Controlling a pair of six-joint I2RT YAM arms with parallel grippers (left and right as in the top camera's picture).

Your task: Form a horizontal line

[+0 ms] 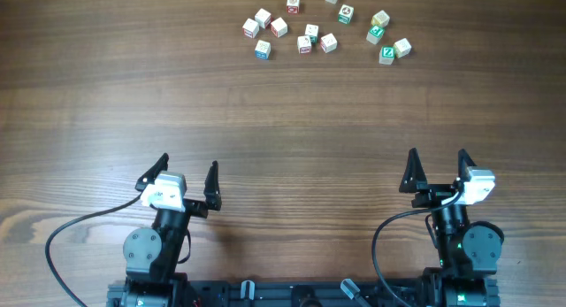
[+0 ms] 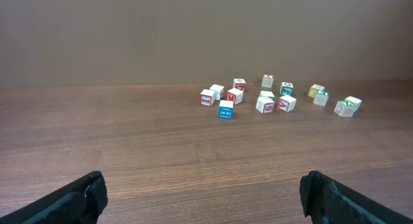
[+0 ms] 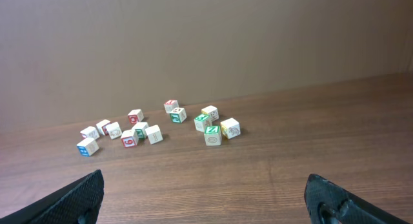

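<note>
Several small white letter cubes lie scattered at the far middle of the table, apart from one another; no horizontal line shows among them. A blue-printed cube (image 1: 263,49) (image 2: 226,110) (image 3: 87,146) sits at the cluster's near left. A red-printed cube (image 1: 304,44) and a mostly plain white cube (image 1: 328,43) lie just right of it. My left gripper (image 1: 188,170) (image 2: 203,188) hangs open at the near left, far from the cubes. My right gripper (image 1: 438,161) (image 3: 205,188) hangs open at the near right. Nothing is between either pair of fingers.
Green-printed cubes (image 1: 386,53) (image 3: 211,134) lie at the right end of the cluster, with another green one (image 1: 346,14) farther back. Bare wooden tabletop (image 1: 292,121) stretches between the grippers and the cubes. A plain brown wall stands behind the table.
</note>
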